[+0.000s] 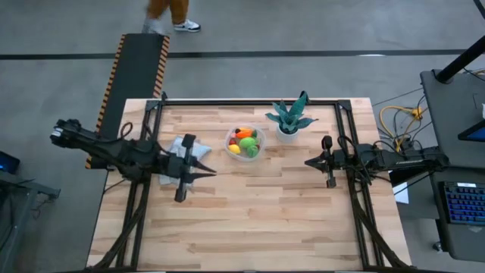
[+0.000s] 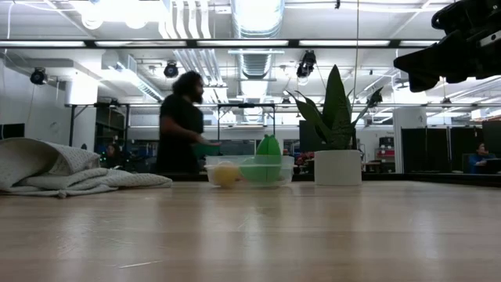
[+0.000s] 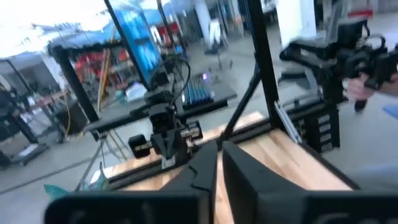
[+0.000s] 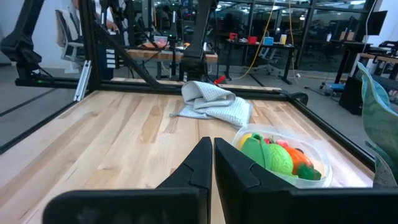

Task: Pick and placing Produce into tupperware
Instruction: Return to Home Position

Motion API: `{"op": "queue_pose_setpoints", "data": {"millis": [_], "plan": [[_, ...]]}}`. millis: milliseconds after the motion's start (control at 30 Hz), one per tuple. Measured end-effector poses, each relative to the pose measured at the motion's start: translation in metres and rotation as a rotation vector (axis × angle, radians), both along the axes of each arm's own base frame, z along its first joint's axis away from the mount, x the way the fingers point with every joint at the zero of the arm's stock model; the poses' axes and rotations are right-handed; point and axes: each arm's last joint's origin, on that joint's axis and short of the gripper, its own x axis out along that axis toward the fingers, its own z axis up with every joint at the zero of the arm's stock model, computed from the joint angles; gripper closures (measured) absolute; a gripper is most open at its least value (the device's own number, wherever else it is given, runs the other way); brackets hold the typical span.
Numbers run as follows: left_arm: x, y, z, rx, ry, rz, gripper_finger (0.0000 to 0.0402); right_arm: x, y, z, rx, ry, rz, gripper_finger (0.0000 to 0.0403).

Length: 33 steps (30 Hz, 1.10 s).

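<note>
Two dark robot arms hover above a pale wooden table (image 1: 250,220), neither carrying anything. The left gripper (image 1: 206,171) has its fingers (image 3: 200,174) pressed together with only a slit between them, and they are empty. The right gripper (image 1: 309,161) shows the same, its fingers (image 4: 196,165) clenched on nothing. Between the two sets of fingertips, off to one side of the line joining them and nearer the left pair, stands the round clear plastic bowl with a thin rim (image 1: 226,144). Inside it lies the small toy produce (image 1: 245,141) — green, orange, yellow and red pieces heaped together; none shows on the bare wood. Just behind the left fingertips, beside that arm, lies a crumpled pale blue-grey cloth (image 1: 195,149). Beyond the bowl from them stands a teal spiky plant in a white pot (image 1: 288,121). The pieces look light, smooth and rounded, so they would likely slip from a pinch; a hold across the widest middle seems safest. The bowl looks thin and easily slid — best taken at its rim.
</note>
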Motion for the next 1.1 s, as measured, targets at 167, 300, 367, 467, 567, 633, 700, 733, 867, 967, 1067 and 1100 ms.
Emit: {"op": "queue_pose_setpoints", "data": {"millis": [167,300,367,467,567,633,700,733,867,967,1067,1100], "plan": [[0.001,0.003,-0.044,0.026,-0.077,-0.028,0.0398,0.000,0.000,0.000,-0.010,0.000,0.000,0.0394],[-0.006,0.017,-0.048,0.029,-0.107,0.031,0.0401,0.000,0.000,0.000,-0.016,0.000,0.000,0.0394],[-0.020,0.025,-0.041,0.028,-0.126,0.055,0.0401,0.000,0.000,0.000,-0.016,-0.001,0.001,0.0394],[-0.051,0.036,-0.032,0.019,-0.131,0.080,0.0401,0.000,0.000,0.000,-0.016,0.000,0.000,0.0394],[-0.079,0.042,-0.036,0.006,-0.140,0.116,0.0401,0.000,0.000,0.000,-0.016,0.000,0.000,0.0394],[-0.093,0.047,-0.045,-0.015,-0.122,0.181,0.0401,0.000,0.000,0.000,-0.015,0.000,0.000,0.0394],[-0.105,0.051,-0.053,-0.045,-0.146,0.199,0.0401,0.000,0.000,0.000,-0.016,0.000,0.000,0.0394],[-0.110,0.052,-0.058,-0.051,-0.164,0.197,0.0401,0.000,0.000,0.000,-0.016,0.000,0.000,0.0394],[-0.117,0.051,-0.085,-0.049,-0.169,0.123,0.0402,0.000,0.000,0.000,-0.012,0.000,0.000,0.0394],[-0.117,0.050,-0.100,-0.067,-0.246,0.099,0.0402,0.000,0.000,0.000,-0.003,0.000,-0.001,0.0394],[-0.113,0.048,-0.121,-0.058,-0.247,0.071,0.0402,0.000,0.000,0.000,-0.004,-0.001,0.000,0.0394],[-0.111,0.048,-0.126,-0.053,-0.241,0.075,0.0402,0.000,0.000,0.000,-0.007,-0.004,0.000,0.0394]]}}
